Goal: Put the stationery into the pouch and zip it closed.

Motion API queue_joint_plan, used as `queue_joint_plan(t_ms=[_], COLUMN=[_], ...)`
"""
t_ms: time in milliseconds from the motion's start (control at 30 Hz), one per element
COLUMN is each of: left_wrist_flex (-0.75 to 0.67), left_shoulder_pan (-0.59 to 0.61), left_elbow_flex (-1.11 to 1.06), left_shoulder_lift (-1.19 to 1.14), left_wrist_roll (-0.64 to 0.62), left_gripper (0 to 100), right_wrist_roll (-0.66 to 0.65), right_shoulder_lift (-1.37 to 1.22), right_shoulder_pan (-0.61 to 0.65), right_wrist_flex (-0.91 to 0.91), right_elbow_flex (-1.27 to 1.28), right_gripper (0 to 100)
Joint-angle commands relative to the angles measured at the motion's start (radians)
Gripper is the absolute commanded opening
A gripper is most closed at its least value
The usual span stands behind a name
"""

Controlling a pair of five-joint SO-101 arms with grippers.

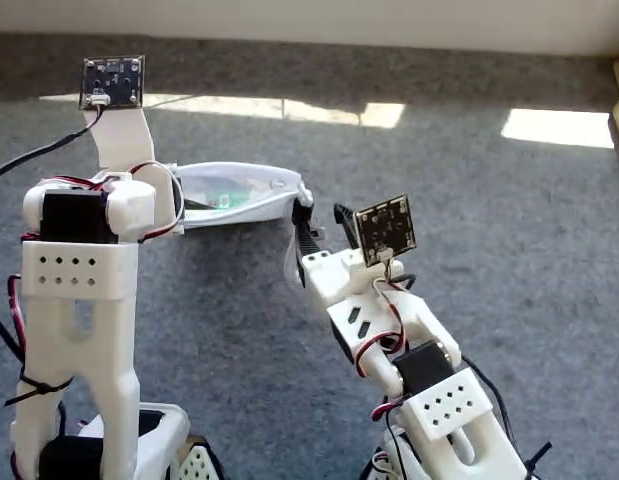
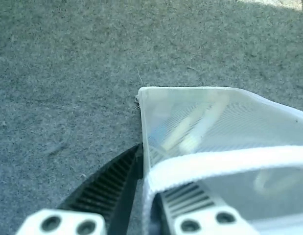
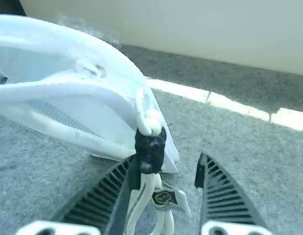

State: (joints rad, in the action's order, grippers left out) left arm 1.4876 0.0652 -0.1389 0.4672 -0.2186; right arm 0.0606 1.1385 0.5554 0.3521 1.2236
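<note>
A white mesh pouch (image 1: 244, 192) is held above the grey carpet between the two arms, with stationery (image 1: 225, 200) faintly visible inside. My left gripper (image 2: 149, 169) is shut on the pouch (image 2: 215, 122) at one end, with the mesh pinched between its black fingers (image 2: 109, 188). In the high view this gripper (image 1: 175, 208) sits at the pouch's left end. My right gripper (image 3: 167, 161) is open at the other end of the pouch (image 3: 68, 93). The black zipper pull (image 3: 150, 146) with its white cord hangs between the jaws, close to one finger (image 3: 109, 193). From above, the right gripper (image 1: 322, 222) is at the pouch's right tip.
Grey carpet (image 1: 469, 200) surrounds the pouch, with sunlit patches (image 1: 559, 127) along the far side. A pale wall (image 3: 200, 29) rises beyond the carpet.
</note>
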Motion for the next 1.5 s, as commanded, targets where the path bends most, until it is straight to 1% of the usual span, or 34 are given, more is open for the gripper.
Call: queue_joint_plan(t_ms=[0,67,367,467,600,867,1033,1233,1367,1467], left_wrist_flex=[-0.018,-0.018,-0.017,-0.015,-0.014,-0.014,-0.017,-0.018,-0.021,-0.06], left_shoulder_pan=[-0.016,-0.016,-0.016,-0.016,-0.016,-0.016,-0.016,-0.016,-0.022,-0.022], left_elbow_flex=[0.002,0.002,0.002,0.002,0.001,0.001,0.001,0.005,0.01,0.012], left_shoulder_lift=[0.015,0.015,0.015,0.015,0.013,0.013,0.013,0.013,0.021,0.021], left_wrist_roll=[0.009,0.009,0.011,0.011,0.011,0.011,0.012,0.015,0.109,0.155], left_gripper=[1,1,1,1,1,1,1,1,1,3], right_wrist_roll=[0.009,0.009,0.008,0.008,0.008,-0.002,-0.084,-0.127,-0.18,-0.204], right_shoulder_lift=[0.01,0.012,0.007,-0.03,-0.111,-0.077,0.001,0.179,0.263,0.305], right_shoulder_pan=[0.056,0.074,0.073,0.073,0.039,0.019,0.021,0.024,0.025,0.025], right_wrist_flex=[-0.042,-0.041,-0.045,-0.05,-0.136,-0.137,-0.022,0.159,0.275,0.354], right_elbow_flex=[-0.013,-0.012,-0.012,-0.015,-0.013,-0.01,0.007,0.01,0.01,0.01], right_gripper=[18.0,18.0,18.0,18.0,18.0,7.7,0.5,0.5,0.5,0.5])
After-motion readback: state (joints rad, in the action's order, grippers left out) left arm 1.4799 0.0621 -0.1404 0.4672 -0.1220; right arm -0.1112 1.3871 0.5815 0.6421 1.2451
